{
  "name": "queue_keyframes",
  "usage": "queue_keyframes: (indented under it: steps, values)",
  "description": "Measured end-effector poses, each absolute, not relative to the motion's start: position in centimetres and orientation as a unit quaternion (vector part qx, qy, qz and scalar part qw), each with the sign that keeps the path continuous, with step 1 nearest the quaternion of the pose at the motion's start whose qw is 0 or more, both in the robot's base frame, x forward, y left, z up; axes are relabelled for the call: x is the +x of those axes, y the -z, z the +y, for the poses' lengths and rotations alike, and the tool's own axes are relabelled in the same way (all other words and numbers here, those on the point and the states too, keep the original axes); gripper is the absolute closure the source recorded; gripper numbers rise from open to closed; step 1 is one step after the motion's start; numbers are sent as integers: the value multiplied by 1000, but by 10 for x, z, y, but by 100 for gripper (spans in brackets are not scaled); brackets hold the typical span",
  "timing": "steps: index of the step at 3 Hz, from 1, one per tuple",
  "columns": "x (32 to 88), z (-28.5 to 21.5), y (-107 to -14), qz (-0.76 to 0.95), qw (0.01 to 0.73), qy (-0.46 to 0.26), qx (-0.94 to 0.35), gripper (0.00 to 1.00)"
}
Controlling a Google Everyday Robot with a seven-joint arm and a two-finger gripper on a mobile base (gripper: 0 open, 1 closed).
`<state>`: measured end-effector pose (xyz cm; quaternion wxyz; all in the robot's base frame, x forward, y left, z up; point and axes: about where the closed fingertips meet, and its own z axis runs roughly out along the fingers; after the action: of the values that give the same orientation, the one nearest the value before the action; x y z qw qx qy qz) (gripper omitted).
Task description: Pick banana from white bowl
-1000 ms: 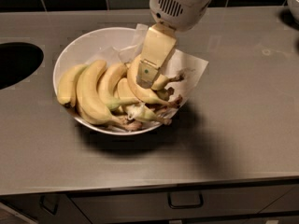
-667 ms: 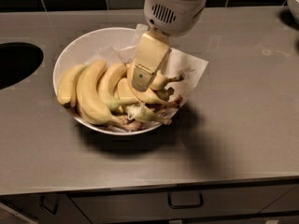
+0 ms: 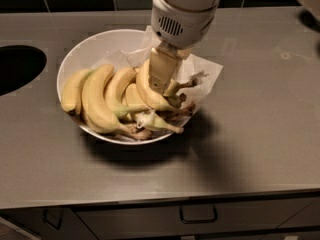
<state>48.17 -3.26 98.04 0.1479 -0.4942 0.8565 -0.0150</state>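
The white bowl (image 3: pixel 92 40) stands on the grey counter, lined with crumpled white paper (image 3: pixel 204 73). Several yellow bananas lie in it. My gripper (image 3: pixel 161 80) reaches down into the right half of the bowl, its cream fingers (image 3: pixel 163 66) part open around the short, strongly curved banana (image 3: pixel 148 96). That banana's brown stem end points right, towards the bowl's rim. Longer, slimmer bananas (image 3: pixel 96 101) lie side by side to its left.
A dark round opening (image 3: pixel 17 66) is sunk into the counter at the far left. The counter's front edge runs along the bottom, with a drawer handle (image 3: pixel 198 215) below it. Dark tiles line the back wall.
The arm's wrist has shifted a little down over the bowl. The curved banana between the fingers has not moved. The other bananas have not moved.
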Motion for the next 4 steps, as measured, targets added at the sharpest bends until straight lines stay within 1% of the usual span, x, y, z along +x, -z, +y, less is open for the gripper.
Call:
queue_keyframes:
  steps: [2, 3, 4]
  values:
    - [484, -32, -971, 858, 141, 9, -494, 36]
    - [484, -32, -968, 858, 138, 7, -494, 40]
    - [484, -31, -961, 859, 130, 4, -495, 41]
